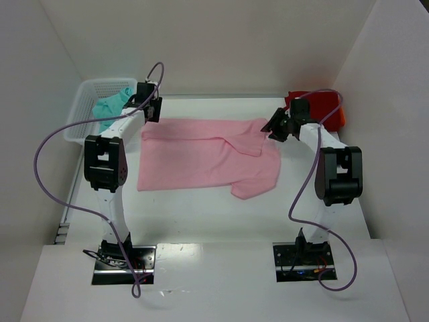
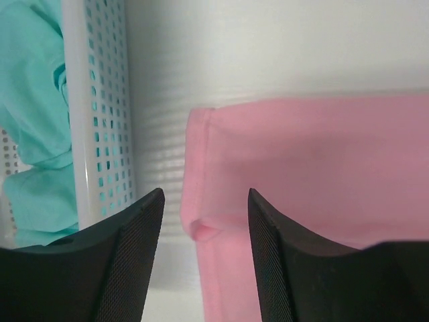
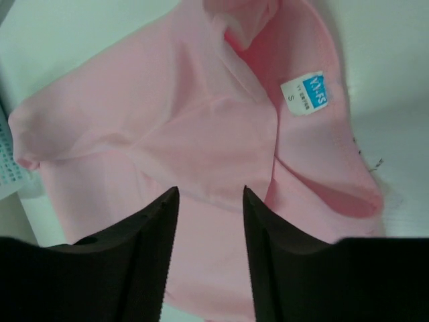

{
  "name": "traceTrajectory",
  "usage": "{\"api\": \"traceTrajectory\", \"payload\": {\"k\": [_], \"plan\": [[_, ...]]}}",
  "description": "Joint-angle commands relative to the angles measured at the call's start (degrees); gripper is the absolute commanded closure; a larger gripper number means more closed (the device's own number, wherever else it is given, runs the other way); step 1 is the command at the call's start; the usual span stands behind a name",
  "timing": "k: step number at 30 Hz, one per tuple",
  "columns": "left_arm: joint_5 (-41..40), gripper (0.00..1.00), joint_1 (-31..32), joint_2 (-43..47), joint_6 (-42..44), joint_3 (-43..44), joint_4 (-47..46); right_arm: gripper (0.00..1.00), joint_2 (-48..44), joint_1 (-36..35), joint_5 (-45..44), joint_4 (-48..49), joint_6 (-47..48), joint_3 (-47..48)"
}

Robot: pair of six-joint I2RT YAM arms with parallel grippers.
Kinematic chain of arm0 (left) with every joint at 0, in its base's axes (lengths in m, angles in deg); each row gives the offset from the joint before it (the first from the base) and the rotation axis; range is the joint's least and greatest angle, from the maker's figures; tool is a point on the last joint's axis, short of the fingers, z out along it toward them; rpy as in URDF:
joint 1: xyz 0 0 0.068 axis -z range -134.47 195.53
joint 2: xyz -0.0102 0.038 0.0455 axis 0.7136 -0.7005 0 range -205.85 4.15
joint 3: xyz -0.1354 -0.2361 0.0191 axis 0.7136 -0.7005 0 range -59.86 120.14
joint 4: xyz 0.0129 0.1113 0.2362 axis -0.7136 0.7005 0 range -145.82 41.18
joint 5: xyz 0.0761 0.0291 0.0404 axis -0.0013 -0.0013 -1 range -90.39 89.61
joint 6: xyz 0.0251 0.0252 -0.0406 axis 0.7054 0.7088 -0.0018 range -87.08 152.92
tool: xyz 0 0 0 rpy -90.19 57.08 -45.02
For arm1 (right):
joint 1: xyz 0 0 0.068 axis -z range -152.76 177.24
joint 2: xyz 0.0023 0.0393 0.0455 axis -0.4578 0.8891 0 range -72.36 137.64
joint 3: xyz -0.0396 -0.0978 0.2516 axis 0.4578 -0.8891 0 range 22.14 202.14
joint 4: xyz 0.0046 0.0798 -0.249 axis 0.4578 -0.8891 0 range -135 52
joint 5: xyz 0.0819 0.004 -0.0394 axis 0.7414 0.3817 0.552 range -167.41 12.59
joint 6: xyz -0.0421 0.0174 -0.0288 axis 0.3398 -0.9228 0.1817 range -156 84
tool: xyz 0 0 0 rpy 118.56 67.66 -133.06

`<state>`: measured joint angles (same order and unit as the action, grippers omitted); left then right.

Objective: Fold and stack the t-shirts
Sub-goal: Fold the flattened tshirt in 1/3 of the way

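The soft light pink cloth t-shirt (image 1: 208, 154) is laid flat beneath both grippers. Over its hem corner the left gripper (image 2: 206, 201) is held with fingers spread, nothing pinched. Near its collar the right gripper (image 3: 211, 198) is likewise parted and empty. Beside the hem, a crumpled teal cloth t-shirt (image 1: 110, 106) is contained in a white plastic mesh basket (image 1: 77, 114). Beyond the collar a bright red cloth t-shirt (image 1: 315, 106) is seen.

Pink t-shirt (image 1: 208, 154) spread centrally — teal t-shirt (image 1: 110, 106) bunched in basket (image 1: 82, 107), red t-shirt (image 1: 328, 104) far right
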<state>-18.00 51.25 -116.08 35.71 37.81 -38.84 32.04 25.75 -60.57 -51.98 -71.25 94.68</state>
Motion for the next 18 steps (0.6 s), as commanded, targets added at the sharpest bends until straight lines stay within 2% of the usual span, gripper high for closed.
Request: {"api": "traceTrajectory", "payload": {"k": [1,4,7,9,12,18], "plan": [[3.36,0.39,-0.35,0.0,-6.19,4.54,-0.1,0.45,0.1,1.05,-2.6,-1.57,2.2,7.08],[4.77,0.45,-0.35,-1.76,-10.06,5.08,-0.1,0.34,2.82,1.06,-3.13,-2.28,4.74,11.48],[6.79,0.45,-0.35,-2.38,-11.83,4.29,-0.62,0.31,6.42,1.06,-3.75,-2.28,6.23,15.44],[8.11,0.47,-0.35,-2.38,-12.45,2.8,-1.76,0.31,9.76,1.06,-4.27,-2.28,6.94,18.25],[9.43,0.52,-0.35,-1.86,-12.45,1.39,-2.46,0.38,14.14,1.06,-4.27,-2.89,7.65,21.41],[10.66,0.64,-0.35,-3.17,-12.98,0.86,-2.47,0.4,18.47,1.06,-4.27,-2.38,7.65,23.0]]}}
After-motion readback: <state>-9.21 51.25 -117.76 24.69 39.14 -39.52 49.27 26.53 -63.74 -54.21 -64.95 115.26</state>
